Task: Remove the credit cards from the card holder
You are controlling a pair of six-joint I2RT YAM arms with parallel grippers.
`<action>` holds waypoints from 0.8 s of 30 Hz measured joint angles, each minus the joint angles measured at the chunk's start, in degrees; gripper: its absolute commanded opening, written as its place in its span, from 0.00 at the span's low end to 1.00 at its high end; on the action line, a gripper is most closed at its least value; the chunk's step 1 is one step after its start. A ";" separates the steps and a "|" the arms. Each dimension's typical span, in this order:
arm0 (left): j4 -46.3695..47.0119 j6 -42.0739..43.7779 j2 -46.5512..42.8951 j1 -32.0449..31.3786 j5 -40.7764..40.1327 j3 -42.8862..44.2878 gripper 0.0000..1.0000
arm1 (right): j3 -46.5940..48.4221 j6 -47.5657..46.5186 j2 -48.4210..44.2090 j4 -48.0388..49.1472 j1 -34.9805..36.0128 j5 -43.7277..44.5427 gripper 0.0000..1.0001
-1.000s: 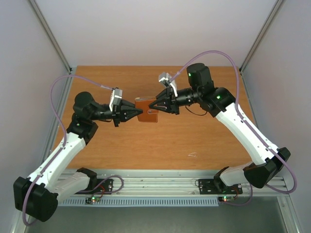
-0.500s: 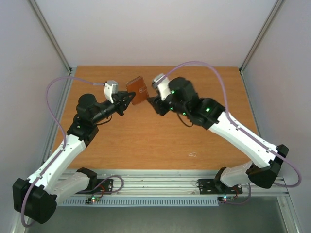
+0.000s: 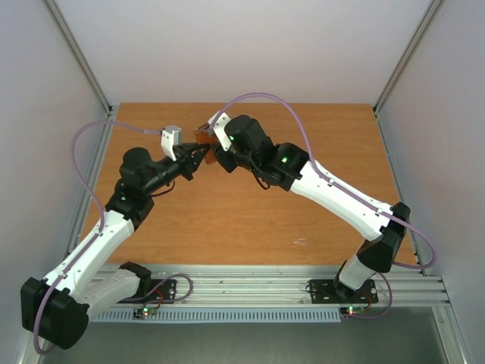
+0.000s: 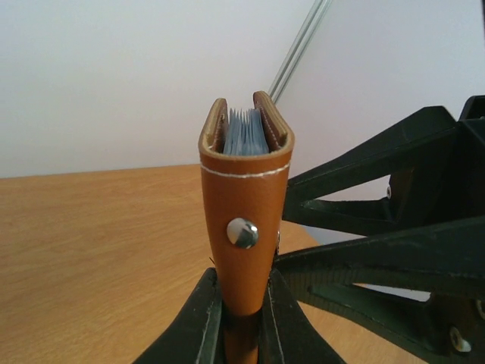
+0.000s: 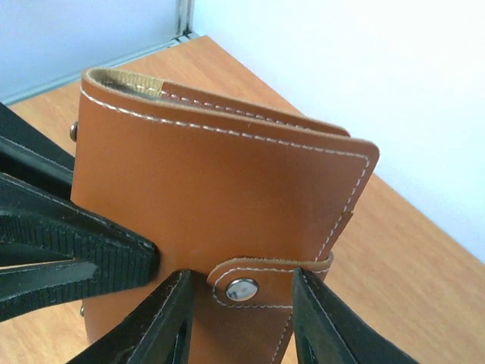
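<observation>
Clamps the card holder [image 4: 244, 220] by the middle of its folded back with the left gripper [image 4: 241, 280], jaws closed tight on the brown leather, one finger [image 4: 201, 326] against each broad face. Holds it upright in the air, clear of the table [image 3: 303, 220], above the far part of the top and a little left of the middle.

Turns the narrow folded back toward the left wrist camera, with a round metal stud [image 4: 241, 232] above the grip. Shows pale blue-grey layers [image 4: 244, 135] packed between the two leather walls at the open top end; cannot tell whether those are credit cards or pocket edges.

Meets the holder from the opposite side with the right gripper [image 5: 239, 279], jaws apart, straddling the closing tab [image 5: 265, 284] and its snap [image 5: 242, 289] low on the broad face. Leaves a sliver of leather showing between one fingertip [image 5: 170, 303] and the tab's rounded end; covers the tab's other end with the second finger. Not closed on anything. Tab fastened, wallet folded shut, white stitching running along its edges.
</observation>
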 measured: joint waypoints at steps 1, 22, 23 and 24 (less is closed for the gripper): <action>0.09 -0.11 0.00 0.04 -0.09 -0.07 0.00 | 0.52 -0.42 0.39 -0.07 0.00 0.42 0.32; 0.20 -2.01 0.00 0.24 -1.09 -1.27 0.00 | 5.07 -2.45 5.20 -3.80 0.04 13.46 0.01; 0.26 -2.05 0.00 0.15 -0.72 -1.27 0.00 | 4.94 -2.38 5.18 -4.00 -0.50 14.25 0.01; 0.35 -2.16 0.00 0.07 -0.33 -1.29 0.00 | 4.74 -2.27 5.11 -4.28 -1.16 14.75 0.01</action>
